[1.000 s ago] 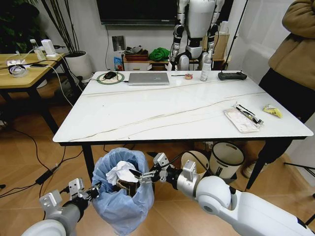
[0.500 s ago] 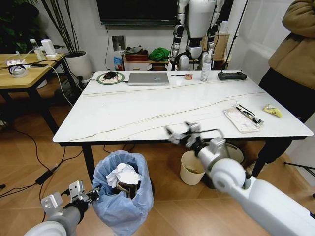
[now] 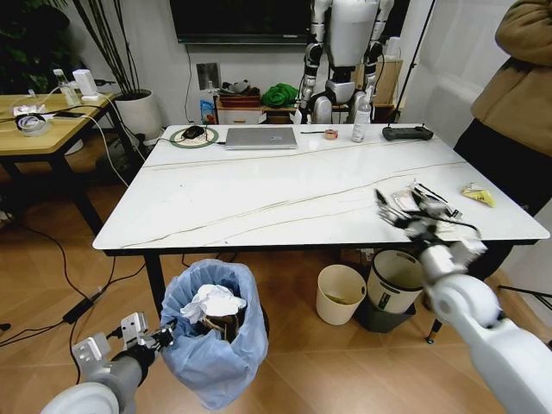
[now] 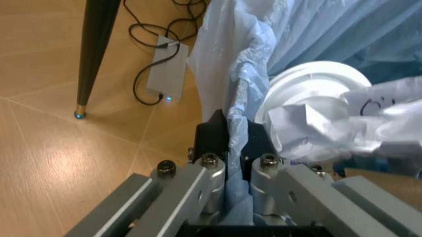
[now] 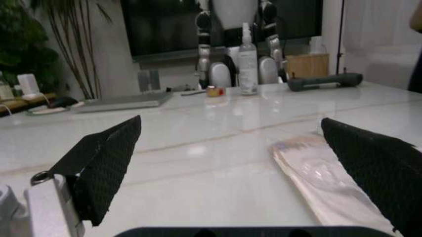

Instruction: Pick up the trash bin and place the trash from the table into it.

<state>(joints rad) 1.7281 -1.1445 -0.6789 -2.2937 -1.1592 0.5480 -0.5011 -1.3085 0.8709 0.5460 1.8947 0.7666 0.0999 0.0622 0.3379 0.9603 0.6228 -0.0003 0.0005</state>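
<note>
Nearest the robot, low on the left, the left gripper [image 3: 164,332] has its jaws clamped together on the crinkly blue bag at the rim of the trash bin [image 3: 216,345]. The left wrist view shows it best: both black fingertips [image 4: 214,136] pinch a fold of the plastic liner [image 4: 240,84]. The bin sits off the near left of the table, in front of its edge, and it's already holding some trash: a white crumpled tissue [image 3: 211,302] on top, something brown under it.

Further in and over on the right, the right gripper [image 3: 405,211] is up over the near right part of the table [image 3: 285,185], jaws wide apart with nothing between them. From the right wrist view the two black fingers [image 5: 105,163] frame the clear plastic package [image 5: 323,180] lying flat on the marble just ahead of it.

Beside that package, a bit further right near the table's right edge, is the yellow wrapper [image 3: 478,195].

Under the table there's a bare cream bucket [image 3: 340,293] and a grey-and-white bin [image 3: 396,278] side by side.

At the far edge of the table: a laptop [image 3: 260,138], a spray bottle [image 3: 359,121] and a black controller [image 3: 407,133].
</note>
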